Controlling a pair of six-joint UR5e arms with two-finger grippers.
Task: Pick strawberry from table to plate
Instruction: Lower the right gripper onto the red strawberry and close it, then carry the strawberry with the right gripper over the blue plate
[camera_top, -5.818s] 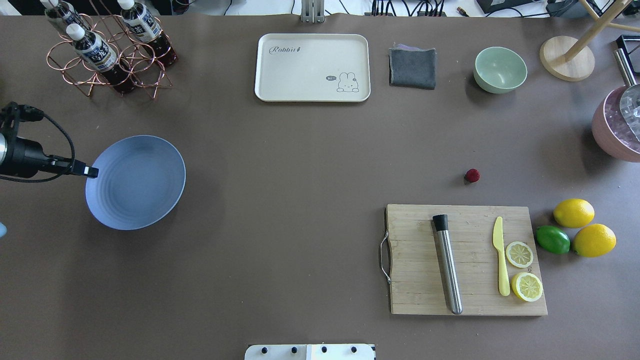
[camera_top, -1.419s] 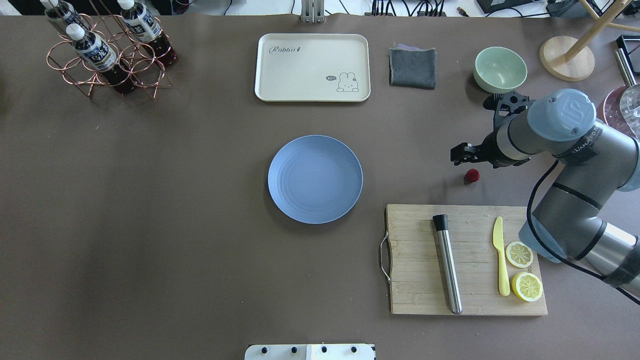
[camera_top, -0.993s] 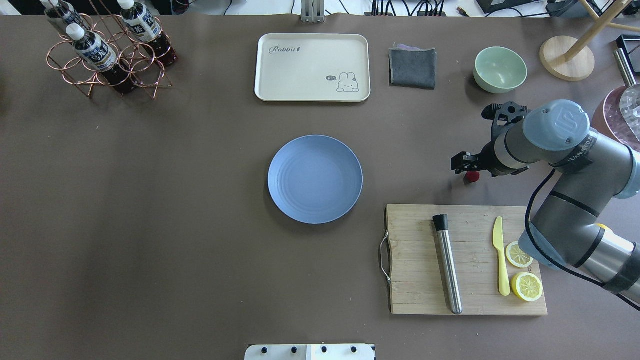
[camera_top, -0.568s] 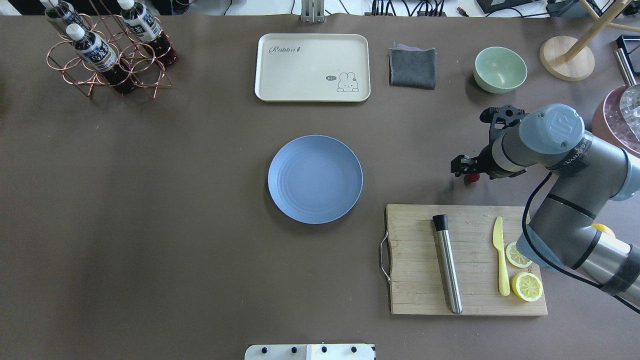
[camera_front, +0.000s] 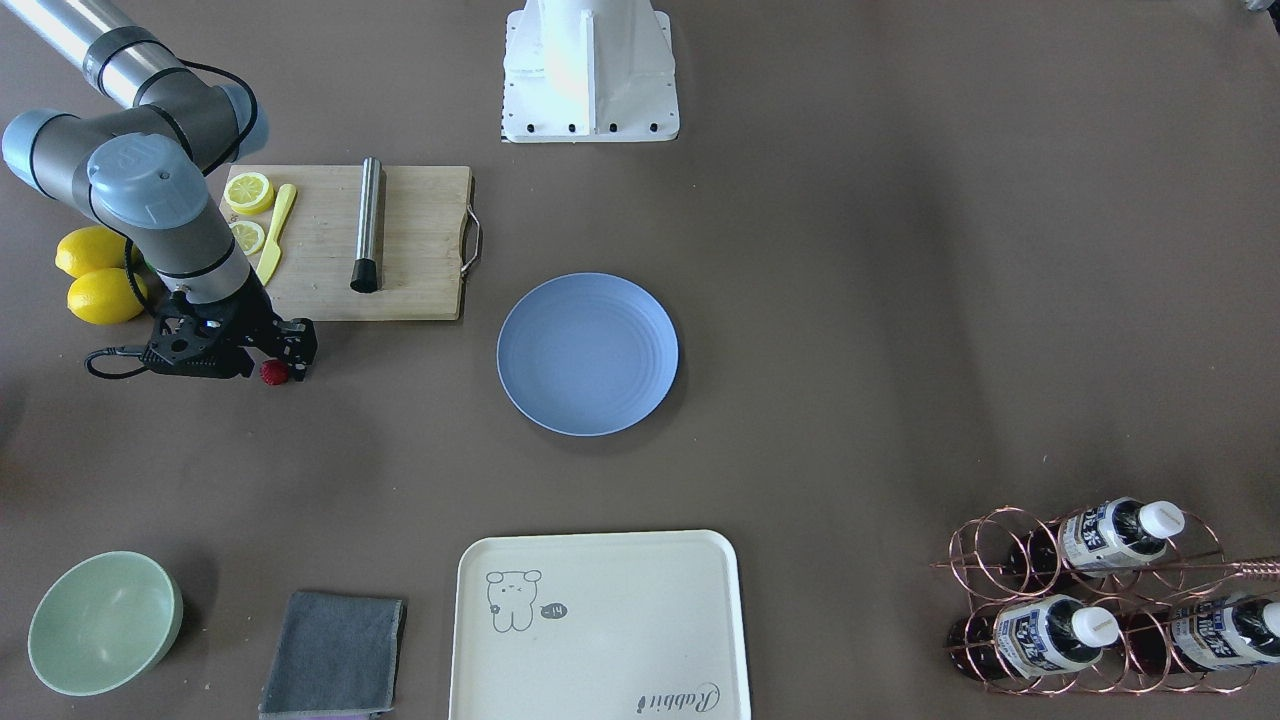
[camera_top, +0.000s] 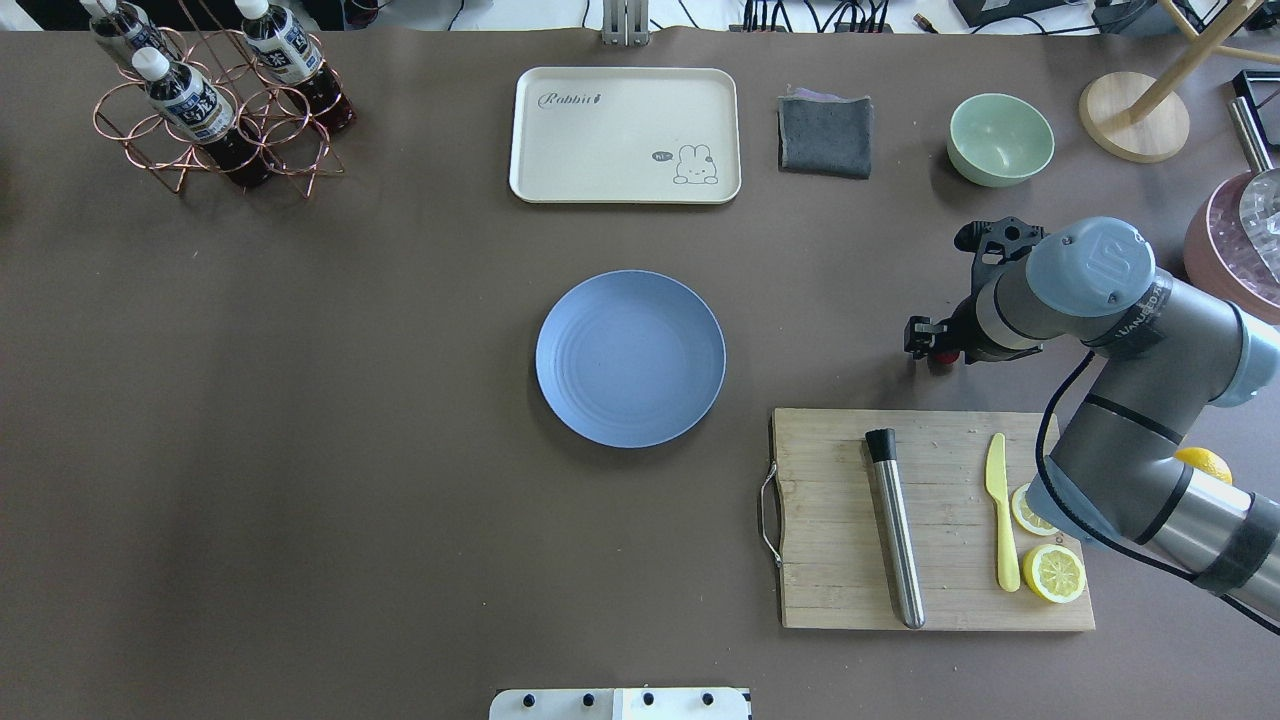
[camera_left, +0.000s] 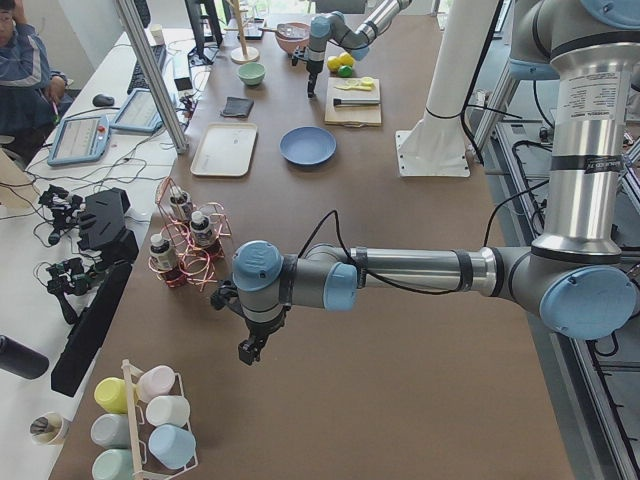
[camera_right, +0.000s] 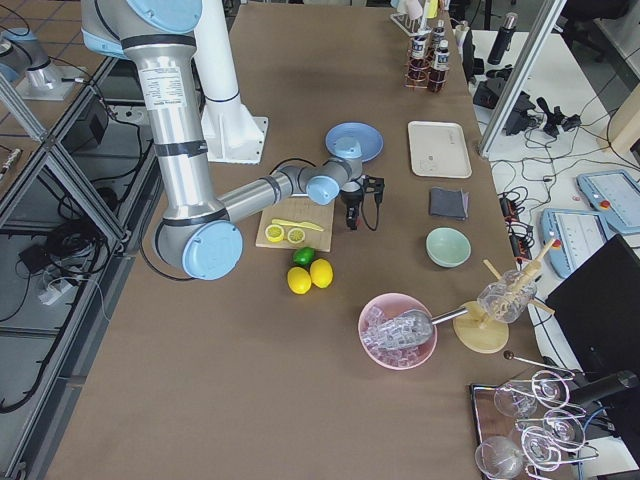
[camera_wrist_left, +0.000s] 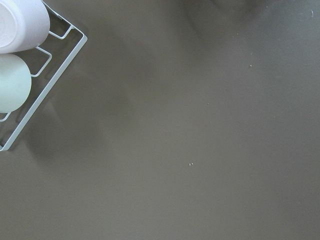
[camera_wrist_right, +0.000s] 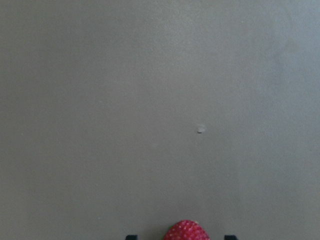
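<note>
Since the strawberry (camera_wrist_right: 186, 230) is sitting on the table (camera_top: 400, 500) and not lifted, we'd call this the grab stage, nothing delivered yet. Right gripper (camera_front: 278, 366) is down low over it, and in the wrist cam we see the berry between the two dark fingertips (camera_wrist_right: 131, 238) with a sliver of table on each side, so the fingers look spread, not pinching (only the tips peek in at the bottom edge, tbh). From overhead, berry is at approx 3 o'clock from the plate (camera_top: 630, 358), well apart from it, w/ the cutting board (camera_top: 830, 520) at 6 o'clock from the berry. Plate has nothing on it. Left gripper (camera_left: 250, 348) hangs over the table way off at the far end; we only catch it in the side cam, so can't tell if it's spread or clenched. Left to do imo: close on the berry, lift, carry toward 9 o'clock, drop on plate.
</note>
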